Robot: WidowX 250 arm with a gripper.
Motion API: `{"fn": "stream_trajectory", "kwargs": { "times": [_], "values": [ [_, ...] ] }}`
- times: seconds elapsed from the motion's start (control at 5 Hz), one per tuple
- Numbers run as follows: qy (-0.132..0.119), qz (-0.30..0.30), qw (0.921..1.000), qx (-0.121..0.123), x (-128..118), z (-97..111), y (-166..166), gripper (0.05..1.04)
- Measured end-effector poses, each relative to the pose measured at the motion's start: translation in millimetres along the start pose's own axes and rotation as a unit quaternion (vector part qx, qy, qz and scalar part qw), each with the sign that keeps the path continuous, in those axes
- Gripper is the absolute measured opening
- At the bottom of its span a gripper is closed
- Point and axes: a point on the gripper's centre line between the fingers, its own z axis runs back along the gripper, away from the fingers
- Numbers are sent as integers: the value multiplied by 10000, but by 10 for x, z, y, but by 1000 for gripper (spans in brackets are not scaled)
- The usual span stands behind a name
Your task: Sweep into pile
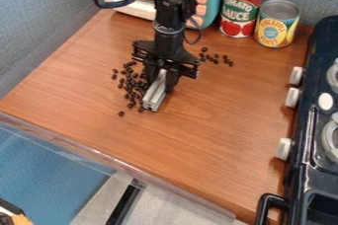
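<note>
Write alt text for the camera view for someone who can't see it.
A black robot claw holds a grey bar beside scattered dark beans on a wooden counter. A smaller bean group lies farther back, near two cans and a toy microwave; a toy stove stands at right.

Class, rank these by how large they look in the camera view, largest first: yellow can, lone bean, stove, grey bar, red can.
1. stove
2. red can
3. yellow can
4. grey bar
5. lone bean

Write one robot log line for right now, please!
black two-finger gripper: holding straight silvery-grey bar | small round black beans: big cluster beside bar, smaller group apart | single pile: not yet
</note>
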Motion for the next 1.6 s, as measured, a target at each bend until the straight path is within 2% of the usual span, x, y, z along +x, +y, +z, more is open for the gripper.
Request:
{"fn": "stream_trajectory", "kwargs": {
  "times": [0.6,1.2,1.4,1.6],
  "values": [
    [125,190,9997,17,-69,-39,321,374],
    [226,261,9987,362,-120,-59,518,374],
    [218,254,9988,345,-123,-49,503,374],
    [230,111,9995,175,-174,-12,366,374]
  ]
}}
